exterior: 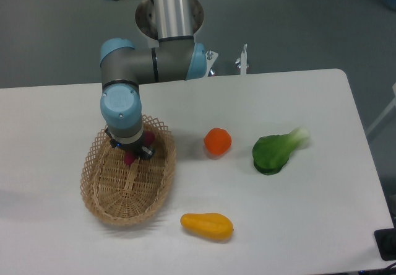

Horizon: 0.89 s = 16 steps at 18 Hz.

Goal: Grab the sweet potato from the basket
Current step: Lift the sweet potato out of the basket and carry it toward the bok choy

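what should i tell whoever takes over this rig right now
Gripper: down inside the basket, at the sweet potato; the wrist hides the fingers, so open or shut cannot be told.
Sweet potato: in the basket's upper part, only a bit of magenta showing under the wrist.
Done: the arm has reached the tuber.
Left: confirm the grip, lift it clear of the basket.
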### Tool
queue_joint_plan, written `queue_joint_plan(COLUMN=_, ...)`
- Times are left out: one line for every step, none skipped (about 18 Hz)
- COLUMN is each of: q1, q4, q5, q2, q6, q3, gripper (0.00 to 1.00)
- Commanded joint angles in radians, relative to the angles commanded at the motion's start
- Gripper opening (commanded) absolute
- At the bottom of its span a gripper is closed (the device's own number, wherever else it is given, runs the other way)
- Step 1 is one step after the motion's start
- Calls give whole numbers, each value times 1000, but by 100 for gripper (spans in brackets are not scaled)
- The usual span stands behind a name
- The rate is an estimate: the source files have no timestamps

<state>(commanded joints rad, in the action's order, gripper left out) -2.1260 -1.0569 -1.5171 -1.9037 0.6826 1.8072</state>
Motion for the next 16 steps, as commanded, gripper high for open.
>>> queue_joint_plan(q1=-12, q4=0, q5=2, q2=8, q6=2, q3=-18, gripper=22)
queue_joint_plan(q1=-26, q4=0, q5=-2, q2=12, q6=9, q3=-31, gripper=22)
queue_joint_plan(q1=-43, q4=0, q5=-2, q2=15, q6=12, q3=-41, gripper=22)
queue_joint_plan(q1=-60, q4=0, q5=-3, q2=15, q6=14, q3=-52, gripper=22)
queue_joint_plan(q1=-78, q4=2, q5=-3, q2=17, q6=15, q3=-66, gripper=22)
queue_joint_plan(q1=-97, q4=5, q5=-5, q2=15, q6=26, q3=-83, gripper=22)
queue_joint_plan(q1=-117, q4=6, q5=-5, q2=17, q6=49, q3=-98, gripper=23)
queue_joint_plan(q1=-133, q4=2, q5=-5, q2=17, q6=82, q3=-115, gripper=23)
queue_joint_plan(q1=-147, q4=2, q5=-3, q2=15, q6=115, q3=-135, gripper=23)
queue_joint_plan(q1=-167, q4=0, q5=-5, q2=15, q6=136, q3=-152, gripper=23)
queue_joint_plan(q1=-186, q4=0, q5=-5, q2=15, q6=150, q3=-164, gripper=23)
queue_joint_plan(q1=-205, q4=0, q5=-5, q2=11, q6=165, q3=-179, gripper=23)
queue_joint_plan(q1=-231, q4=0, q5=-5, q2=3, q6=184, q3=-192, gripper=23)
queue_joint_plan(q1=-262, q4=-2, q5=-5, q2=-6, q6=217, q3=-203, gripper=23)
queue_joint_plan(q1=-290, q4=-2, q5=-6, q2=-23, q6=253, q3=-215, gripper=23)
queue_joint_plan(q1=-308, q4=-2, q5=-9, q2=-35, q6=290, q3=-229, gripper=23)
